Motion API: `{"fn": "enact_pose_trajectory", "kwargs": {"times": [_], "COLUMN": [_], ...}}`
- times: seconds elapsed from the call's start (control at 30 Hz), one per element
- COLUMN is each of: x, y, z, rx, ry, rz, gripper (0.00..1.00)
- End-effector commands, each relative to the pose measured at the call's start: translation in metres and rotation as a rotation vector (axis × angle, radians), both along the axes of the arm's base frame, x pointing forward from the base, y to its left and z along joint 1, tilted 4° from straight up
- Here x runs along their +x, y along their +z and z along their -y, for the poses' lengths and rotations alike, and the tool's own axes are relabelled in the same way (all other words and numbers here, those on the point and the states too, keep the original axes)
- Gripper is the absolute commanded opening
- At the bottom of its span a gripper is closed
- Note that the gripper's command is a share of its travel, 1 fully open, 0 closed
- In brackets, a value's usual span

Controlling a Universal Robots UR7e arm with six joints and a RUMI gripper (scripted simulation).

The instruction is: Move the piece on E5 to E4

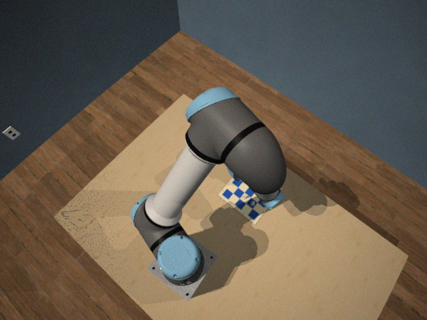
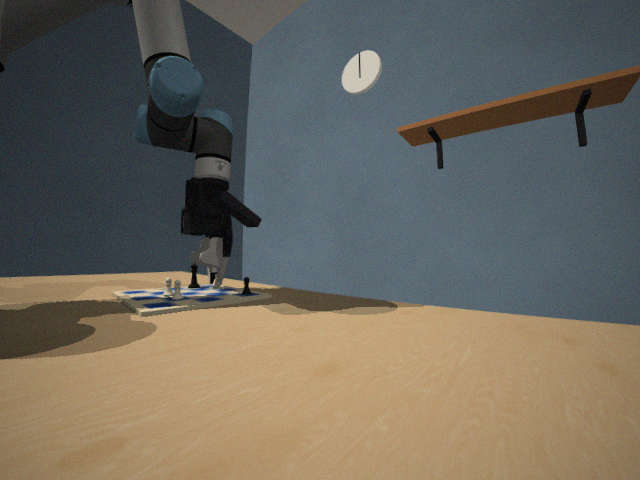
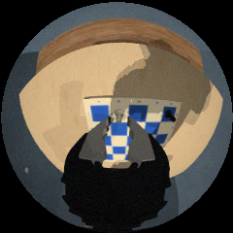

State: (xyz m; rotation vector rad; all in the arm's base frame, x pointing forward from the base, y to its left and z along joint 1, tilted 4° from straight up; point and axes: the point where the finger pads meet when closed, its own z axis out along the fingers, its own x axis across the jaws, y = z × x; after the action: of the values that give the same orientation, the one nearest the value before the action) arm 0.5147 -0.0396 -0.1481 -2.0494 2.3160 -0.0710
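Observation:
The small blue-and-white chessboard (image 1: 243, 199) lies on the tan table; it also shows in the exterior view (image 2: 191, 298) and the wrist view (image 3: 131, 123). My gripper (image 2: 214, 281) points straight down over the board, fingertips just above its surface. In the wrist view the gripper (image 3: 118, 120) has its fingers slightly parted around a small light piece (image 3: 118, 116) that stands upright on the board between the tips. I cannot read which square it is on. In the top view the arm hides the gripper.
A black pawn (image 2: 246, 285) stands at the board's right edge and also shows in the wrist view (image 3: 169, 116). A taller black piece (image 2: 193, 276) stands behind the gripper. Two white pieces (image 2: 172, 288) stand at the board's left. The arm's base (image 1: 179, 258) is nearby.

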Motion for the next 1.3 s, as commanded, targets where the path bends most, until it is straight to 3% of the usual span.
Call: {"fn": "enact_pose_trajectory", "kwargs": {"times": [0.0, 0.33, 0.73, 1.17, 1.2, 1.27], "x": [0.002, 0.0, -0.001, -0.003, -0.004, -0.005], "y": [0.0, 0.011, 0.069, 0.092, 0.092, 0.091], "z": [0.0, -0.001, 0.001, 0.001, 0.0, 0.0], "rx": [0.0, 0.0, -0.002, -0.002, -0.001, -0.001], "ry": [0.001, 0.001, 0.0, 0.0, 0.0, 0.0], "rz": [0.002, 0.002, 0.006, 0.006, 0.005, 0.004], "gripper": [0.2, 0.2, 0.2, 0.2, 1.0, 1.0]}}
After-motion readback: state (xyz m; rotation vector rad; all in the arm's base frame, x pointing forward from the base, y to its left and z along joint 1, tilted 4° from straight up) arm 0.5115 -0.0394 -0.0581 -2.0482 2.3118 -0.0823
